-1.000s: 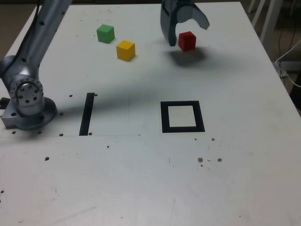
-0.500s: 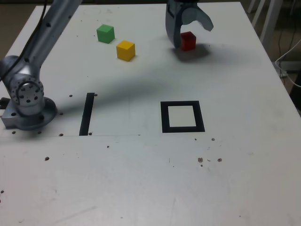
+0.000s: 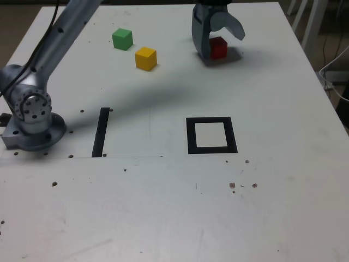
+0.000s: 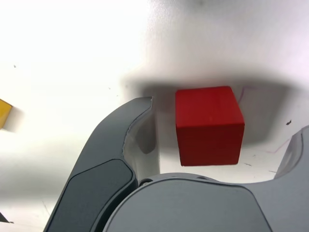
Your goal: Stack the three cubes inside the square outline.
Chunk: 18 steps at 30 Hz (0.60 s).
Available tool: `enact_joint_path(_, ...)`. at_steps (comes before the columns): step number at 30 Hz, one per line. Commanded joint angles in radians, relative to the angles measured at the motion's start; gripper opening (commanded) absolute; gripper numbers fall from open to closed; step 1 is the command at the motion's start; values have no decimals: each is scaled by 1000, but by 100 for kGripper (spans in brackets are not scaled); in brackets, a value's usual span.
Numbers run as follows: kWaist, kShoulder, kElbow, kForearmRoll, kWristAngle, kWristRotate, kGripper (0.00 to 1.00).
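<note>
We see the gripper (image 3: 219, 42) with fingers (image 4: 123, 140) spread apart, straddling the red cube (image 4: 209, 124) on the white table (image 3: 163, 207), not clamped.

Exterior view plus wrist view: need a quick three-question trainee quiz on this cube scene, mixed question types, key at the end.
1. True or false: the red cube sits between the gripper fingers, with a gap showing beside it in the wrist view.
2. Which cube lies nearest the green cube? A) red cube B) yellow cube
3. Fill in: the number of cubes inside the square outline is ____.

Key: 1 true; 2 B; 3 zero.
</note>
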Motion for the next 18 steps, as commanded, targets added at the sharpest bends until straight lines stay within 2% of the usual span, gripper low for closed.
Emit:
enact_joint_path(1,5,10,-5,-3,5,3,89)
enact_joint_path(5,6,15,-10,-4,16,4,78)
enact_joint_path(14,-6,16,-20,-4,41,12,38)
enact_joint_path(18,-14,15,-21,-2,49,16,32)
